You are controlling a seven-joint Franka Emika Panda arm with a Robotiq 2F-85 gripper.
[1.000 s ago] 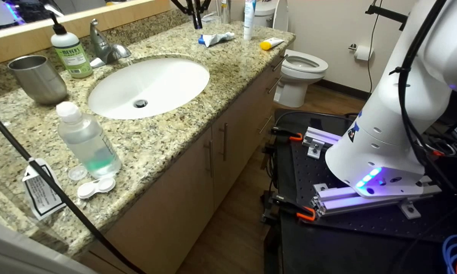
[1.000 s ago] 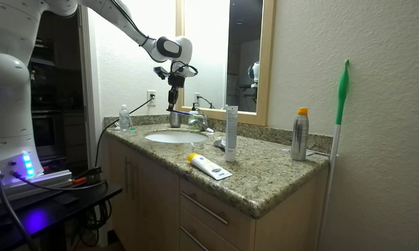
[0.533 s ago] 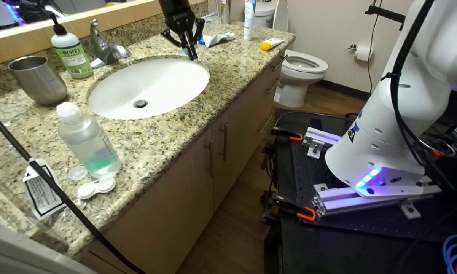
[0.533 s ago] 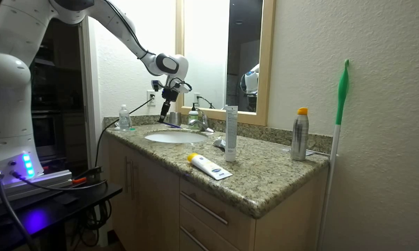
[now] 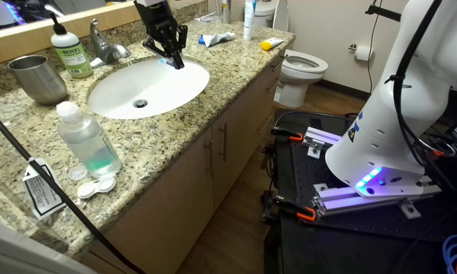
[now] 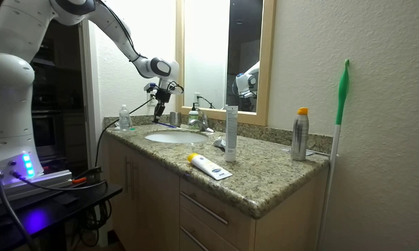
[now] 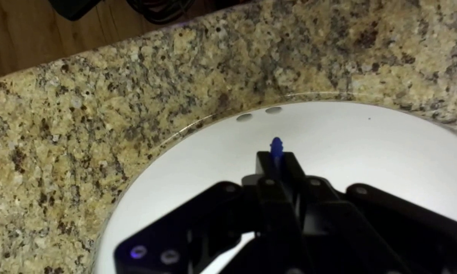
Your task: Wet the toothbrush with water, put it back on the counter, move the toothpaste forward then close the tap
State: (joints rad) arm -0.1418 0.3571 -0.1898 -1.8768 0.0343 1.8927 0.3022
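Note:
The toothbrush (image 5: 166, 62) is held over the white basin. Its blue handle end (image 7: 276, 146) sticks out between my fingertips, and it also shows in an exterior view (image 6: 166, 124). My gripper (image 5: 179, 65) is shut on the handle, as the wrist view (image 7: 276, 161) shows. The brush head points towards the wall side, apart from the tap (image 5: 108, 51). The tap's water (image 5: 139, 82) is a faint stream falling towards the drain. The toothpaste (image 5: 217, 39), a crumpled whitish tube with blue, lies on the counter (image 5: 167, 140) beyond the basin; an upright tube partly hides it in an exterior view (image 6: 219, 142).
A soap bottle (image 5: 73, 55) and a metal cup (image 5: 40, 80) stand beside the tap. A clear bottle (image 5: 89, 140) stands near the front edge. An upright white tube (image 6: 231, 134), a yellow-capped tube (image 6: 209, 166) and a spray can (image 6: 300, 134) are on the counter.
My gripper has come down and moved over the basin, carrying the toothbrush with it. The things on the counter have not moved.

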